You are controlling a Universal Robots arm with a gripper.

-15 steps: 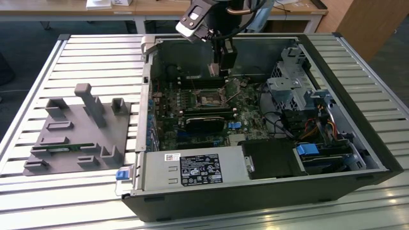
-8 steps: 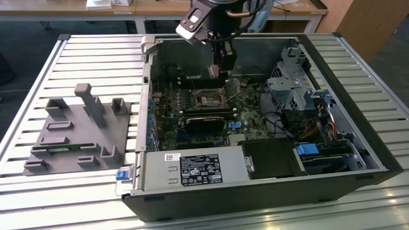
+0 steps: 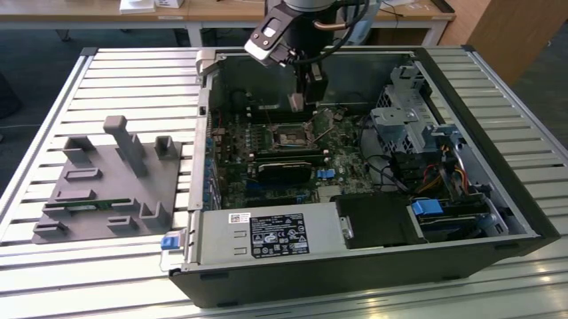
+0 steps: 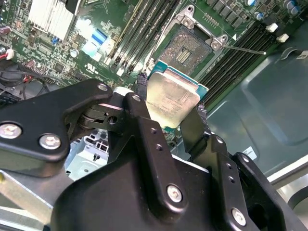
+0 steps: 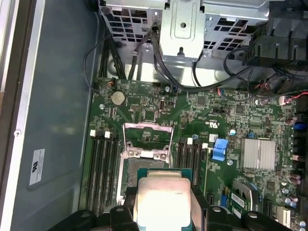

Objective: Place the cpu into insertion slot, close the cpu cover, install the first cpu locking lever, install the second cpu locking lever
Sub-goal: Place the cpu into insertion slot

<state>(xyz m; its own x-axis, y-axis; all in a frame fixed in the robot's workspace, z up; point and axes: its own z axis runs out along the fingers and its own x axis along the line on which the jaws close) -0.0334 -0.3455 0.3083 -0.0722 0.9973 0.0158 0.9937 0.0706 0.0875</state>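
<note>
My gripper (image 3: 302, 103) hangs inside the open computer case, just above the motherboard, and is shut on the cpu (image 4: 173, 98). The cpu's pale metal face (image 5: 161, 199) shows between the two black fingers (image 4: 144, 120) in both wrist views. The insertion slot (image 4: 190, 48) lies bare on the green board, a short way below the chip; in the exterior view the insertion slot (image 3: 291, 135) sits just under the fingertips. The cpu cover (image 5: 147, 126) stands swung open at the slot's right side in the exterior view. A thin wire lever (image 4: 245, 49) sticks out beside the socket.
The case (image 3: 497, 133) lies open on a slatted table. A long black card (image 3: 284, 166) lies close beside the socket, and a drive cage (image 3: 404, 119) with cables fills the exterior view's right. A grey fixture block (image 3: 111, 186) stands outside the case. Memory slots (image 5: 103, 168) flank the socket.
</note>
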